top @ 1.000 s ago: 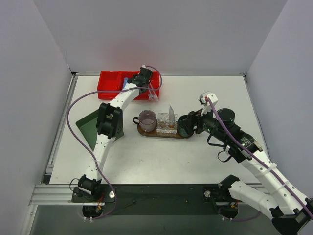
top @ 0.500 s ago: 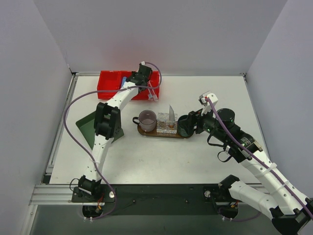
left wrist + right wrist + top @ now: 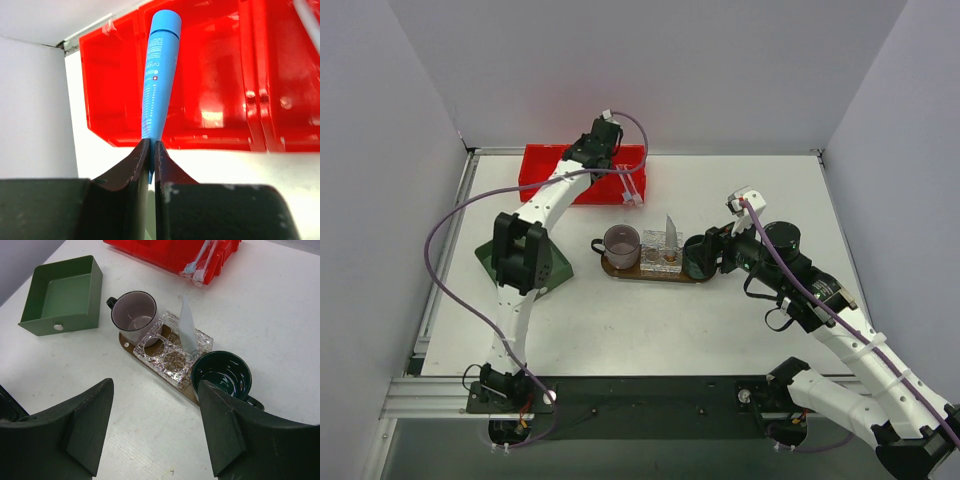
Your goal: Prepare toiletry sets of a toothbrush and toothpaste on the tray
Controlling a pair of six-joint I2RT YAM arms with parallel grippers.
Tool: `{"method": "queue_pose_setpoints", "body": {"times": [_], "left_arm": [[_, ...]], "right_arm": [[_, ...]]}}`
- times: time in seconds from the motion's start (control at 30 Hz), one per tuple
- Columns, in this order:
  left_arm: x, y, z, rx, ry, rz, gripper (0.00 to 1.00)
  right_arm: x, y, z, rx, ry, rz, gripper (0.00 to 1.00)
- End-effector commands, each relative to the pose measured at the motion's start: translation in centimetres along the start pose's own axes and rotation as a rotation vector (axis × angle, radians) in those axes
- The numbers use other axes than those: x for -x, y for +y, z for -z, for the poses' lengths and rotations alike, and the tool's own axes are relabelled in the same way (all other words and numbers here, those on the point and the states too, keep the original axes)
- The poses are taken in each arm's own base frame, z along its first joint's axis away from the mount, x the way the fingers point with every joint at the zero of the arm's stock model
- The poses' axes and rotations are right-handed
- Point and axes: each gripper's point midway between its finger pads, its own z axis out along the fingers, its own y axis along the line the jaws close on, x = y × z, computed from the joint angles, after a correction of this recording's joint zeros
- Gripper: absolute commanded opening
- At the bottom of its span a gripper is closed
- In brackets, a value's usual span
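Note:
A blue toothpaste tube [image 3: 159, 75] is pinched by its flat crimped end in my left gripper [image 3: 151, 145], which is shut on it. The tube points away over the red bin [image 3: 215, 100]. In the top view that gripper [image 3: 590, 150] hangs over the bin's middle. Two pale toothbrushes [image 3: 200, 262] lean on the bin's right end. The brown oval tray [image 3: 150, 368] carries a glass holder [image 3: 165, 352] with a white toothpaste tube [image 3: 187, 325] standing in it. My right gripper [image 3: 155, 425] is open above the table in front of the tray, holding nothing.
A purple mug [image 3: 133, 311] stands at the tray's left end and a dark green mug [image 3: 220, 372] at its right end. A dark green box [image 3: 62, 292] sits left of the tray, partly under the left arm [image 3: 520, 250] in the top view.
My left gripper has risen over the red bin with the blue tube, its elbow swinging left, and its jaws have closed a little tighter. The right arm has not moved.

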Motion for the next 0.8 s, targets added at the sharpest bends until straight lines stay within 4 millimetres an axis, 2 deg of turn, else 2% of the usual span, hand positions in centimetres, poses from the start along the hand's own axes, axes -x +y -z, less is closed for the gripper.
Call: {"method": "queue_pose_setpoints", "body": {"times": [0.0,0.17,0.2,0.23,0.27,0.3,0.33,0.37,0.4,0.43,0.47,0.5,0.53,0.6,0.63,0.67,0.7,0.73,0.77], "left_arm": [[2.9,3.0,5.6,-0.098,-0.105,0.12,0.0],[0.2,3.3,9.5,-0.209,-0.096,0.146,0.0],[0.0,3.1,10.2,-0.247,-0.102,0.145,0.0],[0.1,3.9,11.7,-0.262,-0.125,0.158,0.0],[-1.2,3.4,12.0,-0.29,-0.099,0.14,0.0],[-1.4,3.3,12.7,-0.323,-0.107,0.141,0.0],[-1.3,4.1,14.3,-0.344,-0.135,0.16,0.0],[-2.4,3.8,14.6,-0.369,-0.123,0.157,0.0],[-2.7,4.0,15.3,-0.389,-0.132,0.169,0.0],[-2.1,4.1,17.3,-0.462,-0.177,0.191,0.0],[-2.4,4.4,17.9,-0.495,-0.183,0.204,0.0],[-2.9,3.9,18.6,-0.545,-0.186,0.202,0.0],[-2.4,3.7,20.8,-0.637,-0.239,0.198,0.0],[-3.3,2.8,22.2,-0.733,-0.254,0.18,0.0],[-3.3,3.0,23.4,-0.763,-0.283,0.18,0.0],[-3.5,2.2,24.7,-0.842,-0.298,0.169,0.0],[-4.1,2.0,25.3,-0.872,-0.303,0.168,0.0],[-4.3,1.7,25.9,-0.906,-0.311,0.168,0.0],[-4.2,1.3,27.0,-0.964,-0.335,0.165,0.0]], "right_arm": [[1.9,0.1,0.6,-0.001,-0.054,0.007,0.63],[2.5,0.0,0.6,-0.014,-0.054,0.012,0.63],[2.8,0.2,0.6,-0.012,-0.047,0.02,0.63],[2.8,0.3,0.5,-0.012,-0.039,0.025,0.63],[2.9,0.2,0.4,-0.017,-0.032,0.045,0.62],[3.4,0.9,0.2,-0.005,-0.027,0.058,0.62],[3.5,1.3,0.1,0.005,-0.021,0.078,0.62],[3.6,1.4,-0.3,-0.003,-0.012,0.108,0.61],[4.3,2.8,-0.3,0.03,-0.024,0.138,0.61],[4.7,3.2,-0.4,0.039,-0.028,0.156,0.61],[4.5,3.9,-1.1,0.06,-0.011,0.174,0.61],[4.6,4.7,-1.3,0.091,-0.007,0.196,0.61],[6.0,5.5,-1.2,0.125,-0.026,0.198,0.62],[6.2,6.8,-1.9,0.185,0.002,0.2,0.62],[7.6,7.6,-1.7,0.208,-0.02,0.204,0.63],[8.2,7.8,-1.8,0.219,-0.025,0.229,0.64],[7.6,8.2,-2.5,0.24,0.012,0.239,0.64],[9.2,8.6,-2.2,0.251,-0.012,0.258,0.64],[8.8,8.9,-2.9,0.259,0.019,0.265,0.65]]}}
